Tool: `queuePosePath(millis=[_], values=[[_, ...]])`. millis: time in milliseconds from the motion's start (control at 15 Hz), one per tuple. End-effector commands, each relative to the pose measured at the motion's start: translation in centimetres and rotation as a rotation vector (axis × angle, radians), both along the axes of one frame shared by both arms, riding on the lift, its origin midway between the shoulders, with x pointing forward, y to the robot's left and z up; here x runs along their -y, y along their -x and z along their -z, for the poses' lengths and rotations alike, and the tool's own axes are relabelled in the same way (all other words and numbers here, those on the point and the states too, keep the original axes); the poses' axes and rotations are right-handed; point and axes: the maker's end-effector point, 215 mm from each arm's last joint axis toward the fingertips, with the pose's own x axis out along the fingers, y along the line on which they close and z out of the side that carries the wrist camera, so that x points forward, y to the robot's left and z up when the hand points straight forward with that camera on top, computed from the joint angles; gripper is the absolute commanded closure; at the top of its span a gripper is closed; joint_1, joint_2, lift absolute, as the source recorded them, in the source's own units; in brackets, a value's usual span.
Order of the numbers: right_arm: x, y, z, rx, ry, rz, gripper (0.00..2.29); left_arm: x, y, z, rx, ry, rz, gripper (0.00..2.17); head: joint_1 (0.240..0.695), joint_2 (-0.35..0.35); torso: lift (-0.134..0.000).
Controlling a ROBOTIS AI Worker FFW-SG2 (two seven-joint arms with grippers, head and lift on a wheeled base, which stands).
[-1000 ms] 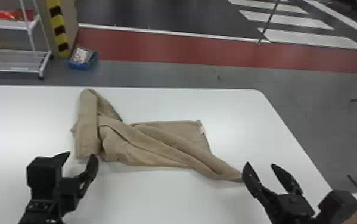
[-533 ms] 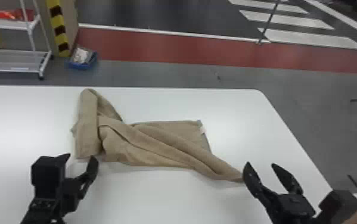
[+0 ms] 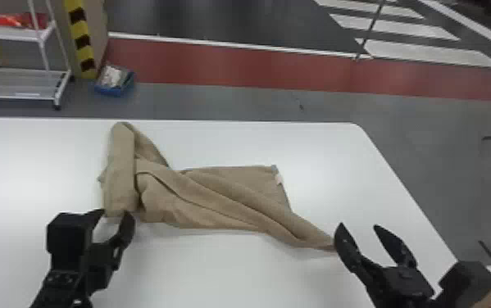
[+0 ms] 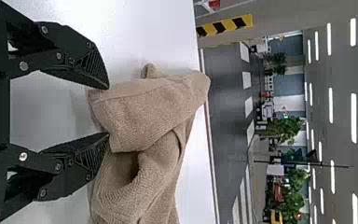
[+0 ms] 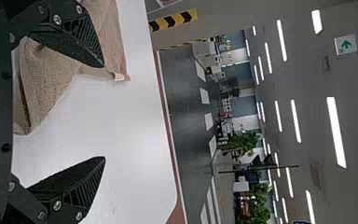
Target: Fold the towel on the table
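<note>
Grey floor (image 3: 428, 135), strip lights (image 5: 336, 132), probably trees (image 5: 244, 143)

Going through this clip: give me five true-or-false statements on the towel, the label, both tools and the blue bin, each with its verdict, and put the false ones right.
1. The left tool stands open at one end of the towel. True.
2. The towel is spread flat and smooth. False: it lies bunched and creased on the table.
3. The right tool is shut. False: it is open, beside the towel's tapered corner.
4. A pale label shows at the towel's edge. True.
5. The blue bin stands on the table. False: the blue bin is on the floor beyond it.
</note>
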Motion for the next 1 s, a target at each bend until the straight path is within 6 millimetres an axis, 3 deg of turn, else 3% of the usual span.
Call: queuePosePath(millis=[0,267,333,600,800,933], values=[[-0.1,-0.1,0.0,0.001,-0.002,-0.001,0.20,0.0,-0.1,0.0,-0.001,-0.001,0.001,0.65,0.695,-0.223,-0.128],[0.0,-0.1,-0.1,0.004,-0.001,0.001,0.20,-0.1,0.0,0.2,-0.010,-0.002,0.002,0.79,0.695,-0.222,-0.128],[-0.1,-0.1,-0.1,0.004,-0.003,0.002,0.20,-0.3,0.0,0.6,-0.018,-0.005,0.000,1.03,0.695,-0.221,-0.128],[-0.1,-0.1,-0.1,0.006,-0.005,0.003,0.20,-0.8,0.0,0.8,-0.026,-0.007,-0.012,1.10,0.695,-0.218,-0.128],[-0.2,-0.1,-0.2,0.007,-0.007,0.000,0.20,-1.0,0.1,-1.1,0.010,0.000,-0.024,1.10,0.695,-0.212,-0.128],[-0.3,-0.2,-0.4,0.010,-0.005,-0.001,0.20,-1.2,0.5,-4.3,0.064,0.009,-0.034,1.10,0.695,-0.208,-0.128]])
